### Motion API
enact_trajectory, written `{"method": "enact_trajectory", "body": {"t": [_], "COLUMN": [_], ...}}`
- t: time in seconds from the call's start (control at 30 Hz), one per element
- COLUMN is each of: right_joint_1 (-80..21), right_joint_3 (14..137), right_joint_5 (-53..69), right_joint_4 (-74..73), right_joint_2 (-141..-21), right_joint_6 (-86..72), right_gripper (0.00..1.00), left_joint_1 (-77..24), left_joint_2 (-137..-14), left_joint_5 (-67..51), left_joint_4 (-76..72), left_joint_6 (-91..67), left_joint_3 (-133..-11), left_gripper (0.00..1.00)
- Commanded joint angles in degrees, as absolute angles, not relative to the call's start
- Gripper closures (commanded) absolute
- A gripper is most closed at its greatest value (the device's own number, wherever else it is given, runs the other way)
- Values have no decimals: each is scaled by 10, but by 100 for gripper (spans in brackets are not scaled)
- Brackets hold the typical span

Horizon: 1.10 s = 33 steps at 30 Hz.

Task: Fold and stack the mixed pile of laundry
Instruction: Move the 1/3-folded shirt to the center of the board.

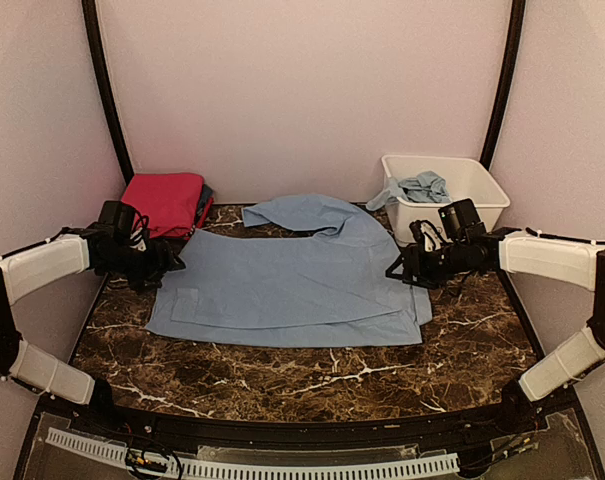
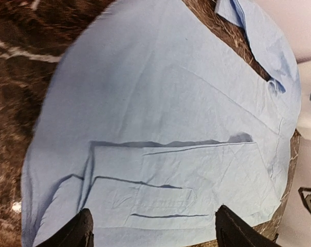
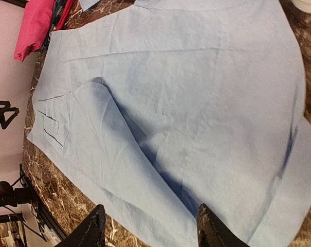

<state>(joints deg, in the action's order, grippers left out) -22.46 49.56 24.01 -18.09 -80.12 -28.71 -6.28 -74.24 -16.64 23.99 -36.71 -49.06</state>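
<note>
A pale blue garment (image 1: 292,280) lies spread flat in the middle of the marble table (image 1: 312,375), with its near strip folded over and one part curling away at the back (image 1: 302,212). My left gripper (image 1: 172,265) hovers at the garment's left edge. In the left wrist view it (image 2: 155,234) is open over a folded layer with a pocket (image 2: 160,203), holding nothing. My right gripper (image 1: 397,270) hovers at the right edge. The right wrist view shows it (image 3: 151,231) open above a raised fold (image 3: 145,149), also holding nothing. A folded magenta-pink stack (image 1: 165,200) sits back left.
A white tub (image 1: 482,185) stands at the back right with a crumpled pale blue cloth (image 1: 420,186) in it. A dark piece (image 1: 206,200) peeks out beside the pink stack. Curved black poles (image 1: 107,90) and pale walls enclose the table.
</note>
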Motion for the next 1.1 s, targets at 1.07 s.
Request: {"method": "enact_trajectory", "body": {"t": [1.07], "right_joint_1": [-262], "right_joint_3": [319], "right_joint_5": [256], "right_joint_4": [-177], "right_joint_2": [-796], "right_joint_6": [-307], "right_gripper": [43], "left_joint_1": [-214], "left_joint_2": [-515], "left_joint_5": [-176], "left_joint_4": [285], "left_joint_6": [-565], "left_joint_3": [-235], "left_gripper": [31]}}
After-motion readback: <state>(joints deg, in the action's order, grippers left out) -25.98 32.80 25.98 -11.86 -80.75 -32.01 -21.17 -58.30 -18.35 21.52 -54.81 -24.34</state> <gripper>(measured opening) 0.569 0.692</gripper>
